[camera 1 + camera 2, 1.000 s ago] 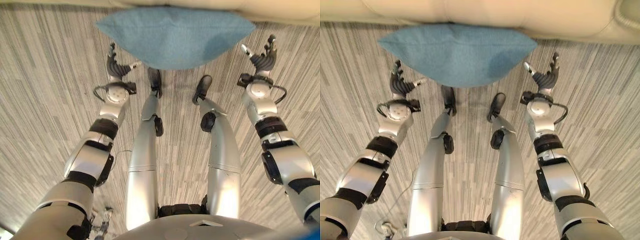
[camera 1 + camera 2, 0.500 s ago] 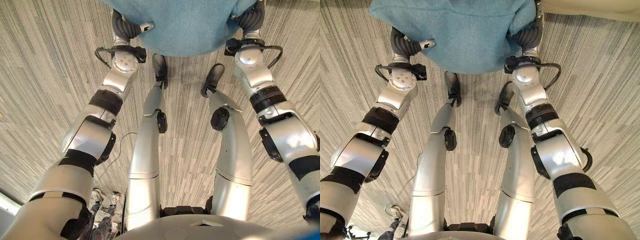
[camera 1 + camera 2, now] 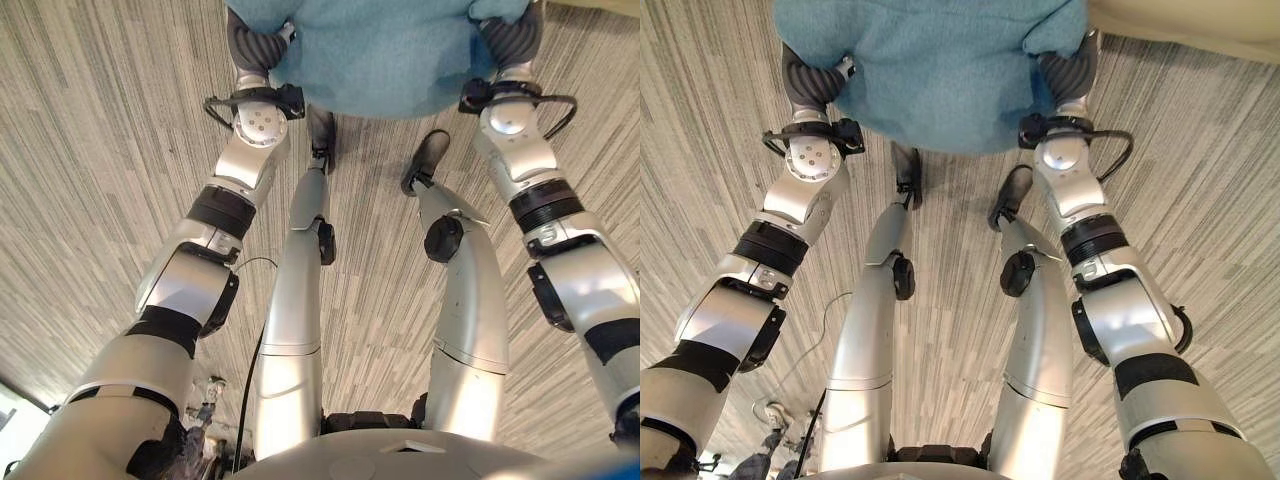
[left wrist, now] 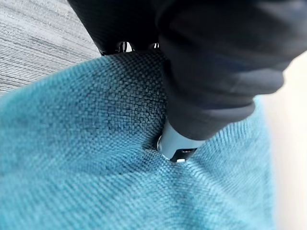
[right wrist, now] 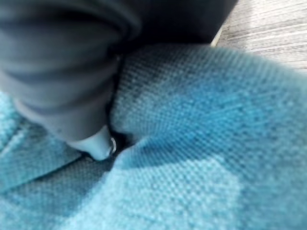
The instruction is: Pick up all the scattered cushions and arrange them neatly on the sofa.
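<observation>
Both hands were on one teal cushion (image 3: 930,60), held between them over the striped carpet floor (image 3: 90,200), in front of the robot and just short of the cream sofa (image 3: 1200,25) whose edge showed at the upper right. Left hand (image 3: 255,45) had the cushion's left side, right hand (image 3: 510,40) its right side. In each wrist view a thumb dug into the fabric and made a deep dimple, so each hand was pinching the cushion; the other fingers lay hidden behind the cloth.

Step in hand, as judged: carry and place on the sofa. To do it well, the two hands should rise together and keep level, so the cushion does not twist or sag to one side. Squeeze should be held steady; a soft filling gives way, and a grip on fabric alone may slip. The cushion should clear the seat's front edge before the grip is let go.

Materials: cushion cover was a coarse woven cloth, the weave plain in the close views, matte, teal-blue. Filling seemed soft and plump; the edges bulged round the hands. Carpet was low-pile, with grey and beige streaks. Sofa looked smooth and pale, possibly leather-like; not certain.
</observation>
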